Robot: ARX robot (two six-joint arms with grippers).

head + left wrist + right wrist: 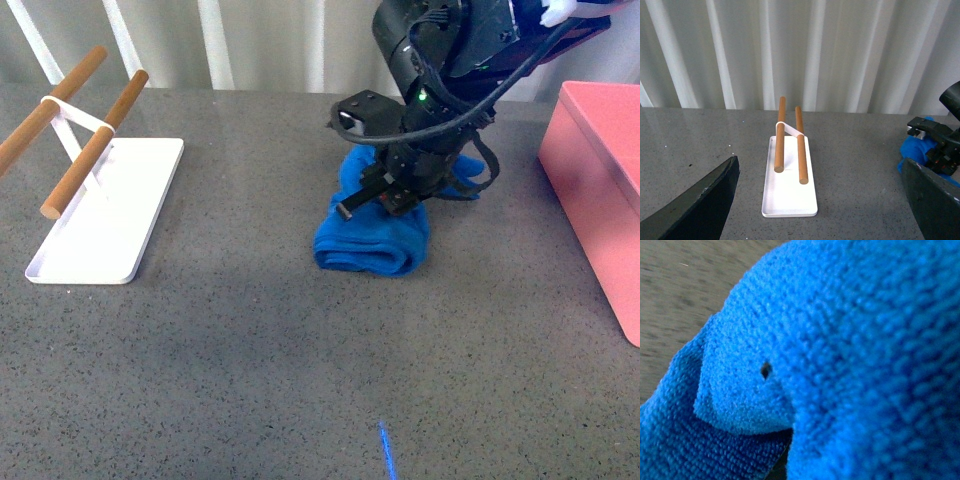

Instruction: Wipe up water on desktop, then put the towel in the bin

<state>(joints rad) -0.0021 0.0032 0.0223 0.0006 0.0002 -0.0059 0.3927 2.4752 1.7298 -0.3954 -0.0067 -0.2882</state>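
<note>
The blue fluffy towel (372,236) lies bunched on the speckled dark grey desktop (250,350), right of centre. My right gripper (395,200) comes down onto its top and is shut on the towel. Blue pile of the towel (840,365) fills the right wrist view, hiding the jaws. The pink bin (600,180) stands at the right edge, apart from the towel. My left gripper (820,200) is open, its two dark fingers (695,205) wide apart over bare desktop (855,190). The towel (915,150) and the right arm show at that view's right side. No water can be made out.
A flat white tray (105,215) carrying two wooden rods (95,140) sits at the left; it also lies ahead of the left gripper as the tray (789,185). White ribbed wall panels (805,50) run behind the desktop. A thin blue streak (386,452) marks the near surface.
</note>
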